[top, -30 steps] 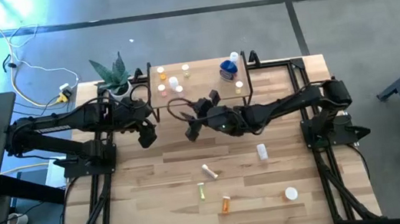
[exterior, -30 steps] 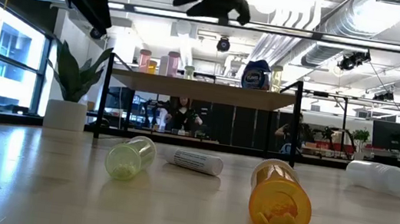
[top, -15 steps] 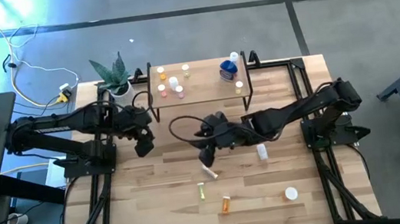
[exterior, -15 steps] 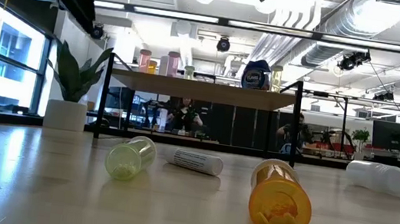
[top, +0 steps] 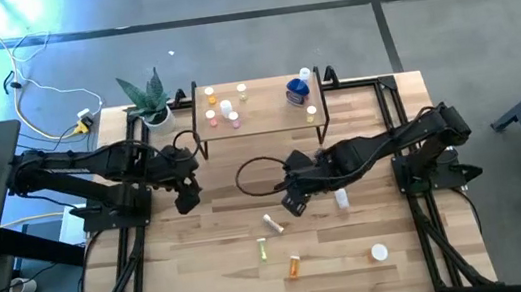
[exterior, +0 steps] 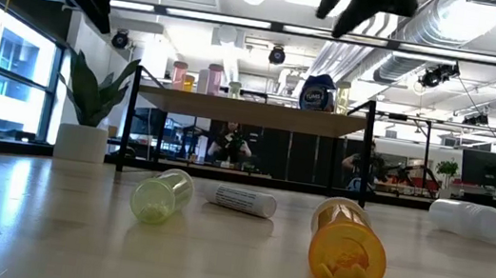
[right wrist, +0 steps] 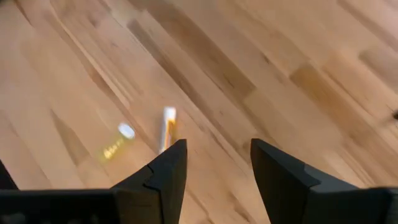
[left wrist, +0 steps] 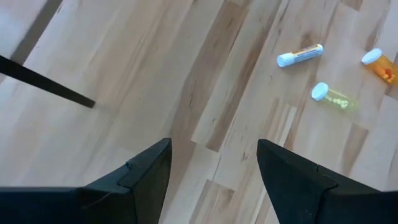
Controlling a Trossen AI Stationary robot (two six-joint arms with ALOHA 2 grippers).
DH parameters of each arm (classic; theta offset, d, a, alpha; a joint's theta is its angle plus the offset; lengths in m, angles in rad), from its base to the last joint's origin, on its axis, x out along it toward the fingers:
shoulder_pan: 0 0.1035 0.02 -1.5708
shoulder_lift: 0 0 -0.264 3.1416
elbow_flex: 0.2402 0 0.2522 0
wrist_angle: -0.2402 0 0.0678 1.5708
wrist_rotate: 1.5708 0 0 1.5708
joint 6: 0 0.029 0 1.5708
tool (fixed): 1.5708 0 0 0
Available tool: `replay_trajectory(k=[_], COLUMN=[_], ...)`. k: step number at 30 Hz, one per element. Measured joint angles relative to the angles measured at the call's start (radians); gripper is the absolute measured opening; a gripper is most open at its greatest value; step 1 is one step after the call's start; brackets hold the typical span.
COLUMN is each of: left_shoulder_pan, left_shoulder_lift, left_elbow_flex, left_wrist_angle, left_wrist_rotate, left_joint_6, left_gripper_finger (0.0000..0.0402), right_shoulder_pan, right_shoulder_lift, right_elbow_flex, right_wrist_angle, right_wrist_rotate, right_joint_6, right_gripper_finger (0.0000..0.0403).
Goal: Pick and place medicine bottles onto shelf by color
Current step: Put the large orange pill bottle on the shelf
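Observation:
Five medicine bottles are on the table, four of them on their sides: a white tube (top: pixel 272 224), a yellow-green one (top: pixel 263 251), an orange one (top: pixel 294 266) and two white ones (top: pixel 341 197) (top: pixel 379 251). Several small bottles and the larger blue one (top: pixel 298 91) stand on the shelf (top: pixel 267 115) at the far edge. My right gripper (top: pixel 293 202) hovers open above the table, just right of the white tube (right wrist: pixel 168 127) and left of a white bottle. My left gripper (top: pixel 187 201) hangs open over bare wood left of the middle; its wrist view shows the tube (left wrist: pixel 300 55), the yellow-green bottle (left wrist: pixel 333 95) and the orange one (left wrist: pixel 380 63).
A potted plant (top: pixel 149 100) stands at the far-left corner beside the shelf. A black cable loop (top: pixel 256 172) hangs off the right arm. A black shelf leg (left wrist: pixel 46 84) shows in the left wrist view. The table's near-left part is bare wood. People sit in the room behind (exterior: pixel 228 144).
My right gripper has moved from in front of the shelf toward the near edge and then rightward, ending beside the white tube. My left gripper has drifted a little toward the near edge. The bottles have stayed where they were.

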Motion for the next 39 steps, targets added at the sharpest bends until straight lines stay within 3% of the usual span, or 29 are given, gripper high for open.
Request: replay_trajectory(k=[10, 18, 25, 39], left_shoulder_pan=[0.000, 0.000, 0.000, 0.001], left_shoulder_lift=[0.000, 0.000, 0.000, 0.000], left_elbow_flex=[0.000, 0.000, 0.000, 0.000], left_wrist_angle=[0.000, 0.001, 0.002, 0.001], left_wrist_rotate=[-0.003, -0.003, -0.003, 0.001], left_joint_6=[-0.011, -0.010, -0.020, -0.021], left_gripper_finger=[0.0227, 0.0227, 0.0227, 0.0227], right_shoulder_pan=[0.101, 0.215, 0.315, 0.602], right_shoulder_lift=[0.000, 0.001, 0.001, -0.086], right_elbow_flex=[-0.024, -0.134, -0.147, -0.148], right_wrist_angle=[-0.192, -0.231, -0.274, -0.408], right_wrist_rotate=[-0.040, -0.163, -0.244, -0.236], right_joint_6=[0.152, 0.299, 0.349, 0.625], right_gripper_finger=[0.0168, 0.0168, 0.0168, 0.0168])
